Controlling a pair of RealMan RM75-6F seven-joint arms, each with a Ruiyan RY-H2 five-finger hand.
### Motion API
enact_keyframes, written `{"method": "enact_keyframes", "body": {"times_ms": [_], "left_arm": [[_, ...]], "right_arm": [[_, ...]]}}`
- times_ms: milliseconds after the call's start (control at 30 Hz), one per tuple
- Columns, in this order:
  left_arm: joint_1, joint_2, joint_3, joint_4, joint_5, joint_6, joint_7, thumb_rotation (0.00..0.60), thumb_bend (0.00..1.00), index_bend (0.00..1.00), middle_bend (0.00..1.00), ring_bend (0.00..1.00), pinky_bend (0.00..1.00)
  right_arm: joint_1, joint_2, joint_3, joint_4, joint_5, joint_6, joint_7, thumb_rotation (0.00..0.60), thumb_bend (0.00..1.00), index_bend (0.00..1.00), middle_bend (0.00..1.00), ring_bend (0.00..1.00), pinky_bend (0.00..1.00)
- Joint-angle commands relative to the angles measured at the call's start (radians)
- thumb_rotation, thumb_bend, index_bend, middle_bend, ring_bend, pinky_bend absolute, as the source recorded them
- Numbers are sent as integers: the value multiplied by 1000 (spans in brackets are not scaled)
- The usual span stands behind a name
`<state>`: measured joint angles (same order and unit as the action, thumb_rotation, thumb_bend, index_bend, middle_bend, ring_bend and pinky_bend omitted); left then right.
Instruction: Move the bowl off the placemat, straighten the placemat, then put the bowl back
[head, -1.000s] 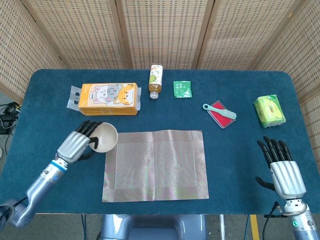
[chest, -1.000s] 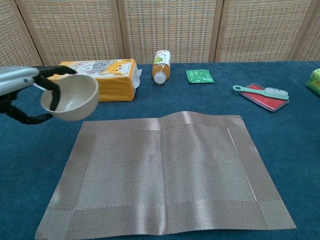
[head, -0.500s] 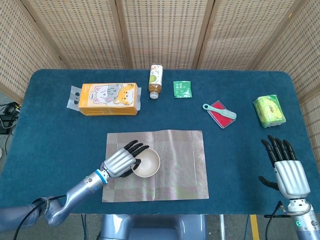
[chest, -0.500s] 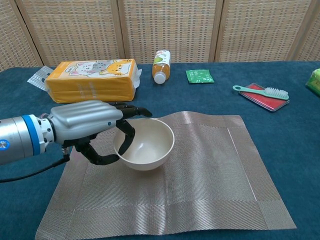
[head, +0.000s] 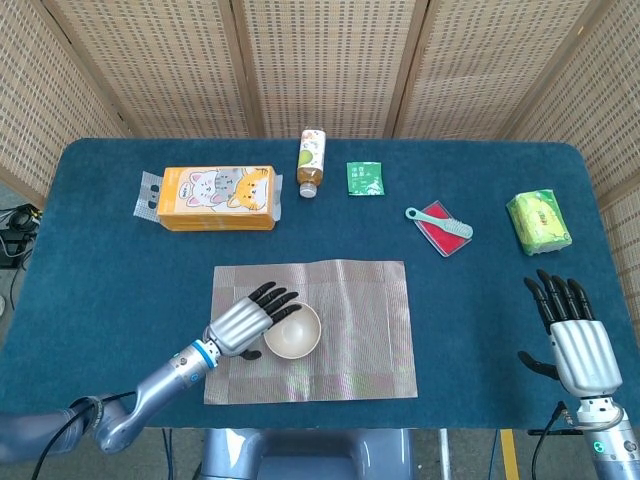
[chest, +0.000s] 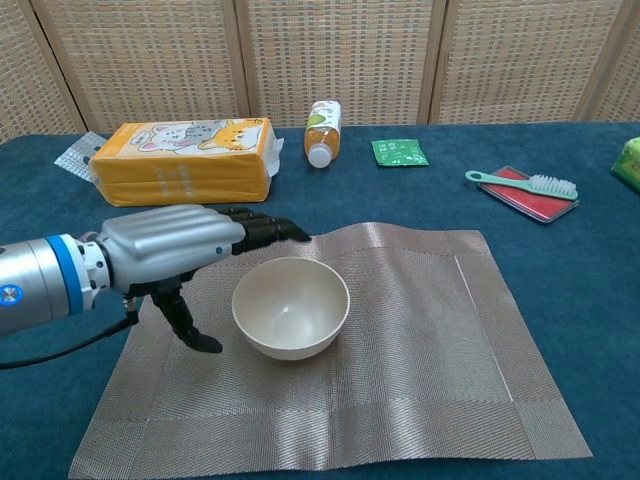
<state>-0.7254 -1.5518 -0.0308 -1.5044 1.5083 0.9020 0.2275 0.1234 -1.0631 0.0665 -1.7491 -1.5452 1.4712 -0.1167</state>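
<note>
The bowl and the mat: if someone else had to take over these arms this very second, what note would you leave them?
Left hand: open, fingers spread beside the bowl, holding nothing.
Right hand: open, idle at the table's near right, away from the work.
The bowl stands upright on the left half of the placemat.
The placemat lies flat and looks square to the table edge, apart from a slight ridge along its far edge.
Done, by the look of it: bowl back on the straightened mat.
Left: probably only draw the left hand clear without nudging the bowl.
</note>
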Motion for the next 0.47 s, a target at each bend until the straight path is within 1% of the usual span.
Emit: {"method": "enact_keyframes", "body": {"times_ms": [33,167,233,267,400,467], "left_arm": [[31,62,-12,-44,23,85,-16,600,0,0,0,0,0],[98,144,-36,-95,11,220,5,600,0,0,0,0,0],[164,203,-49,-137,-27,317,46,600,0,0,0,0,0],[187,221,-53,-152,-44,349,65,600,0,0,0,0,0],[302,296,-55,-236,-131,491,153,600,0,0,0,0,0],[357,323,-44,-270,-164,551,180,600,0,0,0,0,0]], "right_arm": [[-1,1,-1,-1,-1,1,-1,600,0,0,0,0,0],[-2,2,0,-2,-2,5,-2,600,0,0,0,0,0],[-3,0,2,1,0,7,-8,600,0,0,0,0,0],[-3,-1,3,3,1,8,-11,600,0,0,0,0,0],[0,-14,12,18,17,6,-33,600,0,0,0,0,0],[2,-23,16,29,28,4,-51,600,0,0,0,0,0]]}}
